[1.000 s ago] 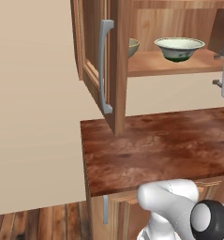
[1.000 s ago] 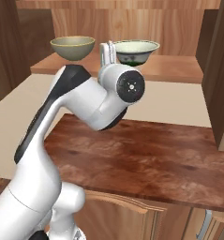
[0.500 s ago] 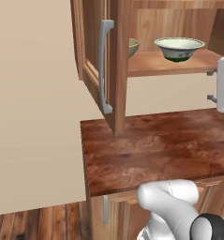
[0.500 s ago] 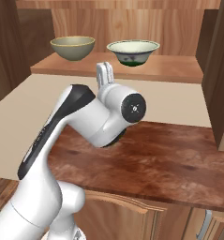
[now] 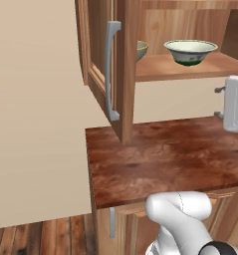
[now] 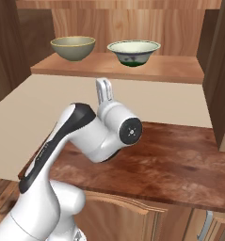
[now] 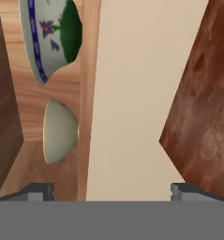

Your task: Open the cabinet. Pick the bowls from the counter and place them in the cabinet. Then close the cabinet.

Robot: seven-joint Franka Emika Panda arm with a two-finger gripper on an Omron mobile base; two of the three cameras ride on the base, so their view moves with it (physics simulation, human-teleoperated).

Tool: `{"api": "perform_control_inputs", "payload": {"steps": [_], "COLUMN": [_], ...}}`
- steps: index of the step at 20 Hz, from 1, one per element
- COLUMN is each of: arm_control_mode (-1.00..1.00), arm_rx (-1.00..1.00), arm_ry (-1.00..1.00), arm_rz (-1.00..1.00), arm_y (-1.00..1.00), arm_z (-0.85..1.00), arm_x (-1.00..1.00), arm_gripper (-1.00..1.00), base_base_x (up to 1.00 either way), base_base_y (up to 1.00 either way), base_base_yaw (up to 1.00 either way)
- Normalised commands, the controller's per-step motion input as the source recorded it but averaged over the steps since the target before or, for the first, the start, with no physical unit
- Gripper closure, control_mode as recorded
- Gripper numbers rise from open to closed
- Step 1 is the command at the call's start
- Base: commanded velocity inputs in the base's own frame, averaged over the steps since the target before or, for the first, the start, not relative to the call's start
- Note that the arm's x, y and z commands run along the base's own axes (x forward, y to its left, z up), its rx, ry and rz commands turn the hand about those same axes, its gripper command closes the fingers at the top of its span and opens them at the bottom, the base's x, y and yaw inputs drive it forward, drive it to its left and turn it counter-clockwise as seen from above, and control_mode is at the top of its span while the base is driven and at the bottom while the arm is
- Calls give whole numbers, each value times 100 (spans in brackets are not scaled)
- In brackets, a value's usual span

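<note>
Both bowls sit apart on the cabinet [image 6: 118, 66] shelf in the upper part of the frame: the olive-tan bowl [image 6: 73, 48] left, the white-green bowl [image 6: 133, 52] right. The tool [image 7: 112, 191] is spread wide, holding nothing, above the tabletop [image 6: 180, 164]. The left door [image 5: 108, 69] stands open.

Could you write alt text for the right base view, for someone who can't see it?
Two bowls, an olive-tan bowl and a white-green bowl, sit on the shelf of the open cabinet. Below, the white robot arm bends over the reddish-brown counter.
</note>
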Motion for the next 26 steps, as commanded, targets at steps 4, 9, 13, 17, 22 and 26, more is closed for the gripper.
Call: {"api": "perform_control_inputs", "payload": {"steps": [4, 9, 13, 17, 22, 26], "arm_control_mode": [-100, -100, -100, -100, -100, -100], "arm_rx": [0, 0, 0, 0, 0, 0], "arm_ry": [0, 0, 0, 0, 0, 0], "arm_rz": [0, 0, 0, 0, 1, 3], "arm_y": [-19, -30, -37, -34, -41, -47], "arm_z": [-17, -21, -22, -17, -24, -34], "arm_x": [8, 4, 5, 8, 1, 0], "arm_gripper": [-100, -100, -100, -100, -100, -100], "base_base_x": [0, 0, 0, 0, 0, 0], "base_base_y": [0, 0, 0, 0, 0, 0], "base_base_yaw": [0, 0, 0, 0, 0, 0]}}
